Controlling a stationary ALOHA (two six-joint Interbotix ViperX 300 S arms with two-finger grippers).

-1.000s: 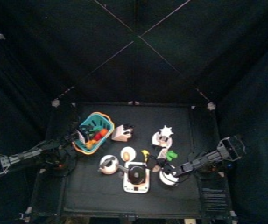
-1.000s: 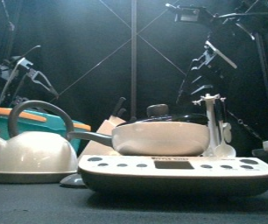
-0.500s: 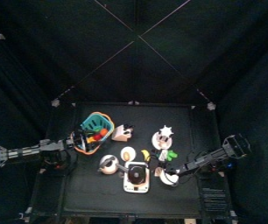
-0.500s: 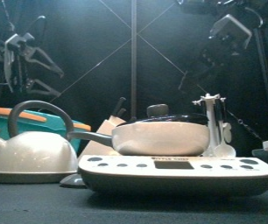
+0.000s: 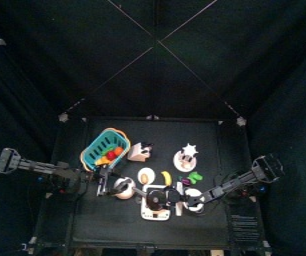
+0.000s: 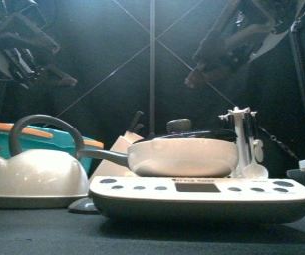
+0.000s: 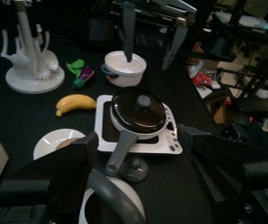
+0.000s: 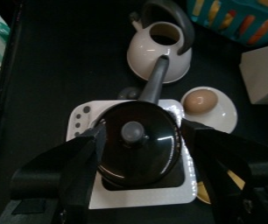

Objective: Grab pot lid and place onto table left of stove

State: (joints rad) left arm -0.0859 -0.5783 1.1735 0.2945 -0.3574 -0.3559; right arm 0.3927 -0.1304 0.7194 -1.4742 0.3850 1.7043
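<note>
The pot lid (image 8: 137,144) is seen on top of the pan (image 6: 182,157). The pan is sat on the stove (image 6: 202,194). The lid is round and dark, with a small knob in the middle. The stove is set near the front edge of the black surface (image 5: 229,150), about in the middle.

The right hand (image 8: 143,140) is held up in the air over the stove. Its two jaws are spread wide apart, and nothing is held in them. In the right wrist view the lid is seen between the jaws, but it is not touched by them. In the front view this hand (image 6: 228,45) is seen high above the pan.

The left hand (image 7: 143,153) is held up over the left side of the surface. Its jaws are spread apart too, and nothing is held in them. A white kettle (image 6: 36,174) is stood just left of the stove, and it is seen under this hand.

A blue basket (image 5: 106,150) of bright things is set behind the kettle. A banana (image 7: 75,103) and a small plate (image 8: 203,101) are laid behind the stove. A white rack (image 7: 31,66) is stood at the back.
</note>
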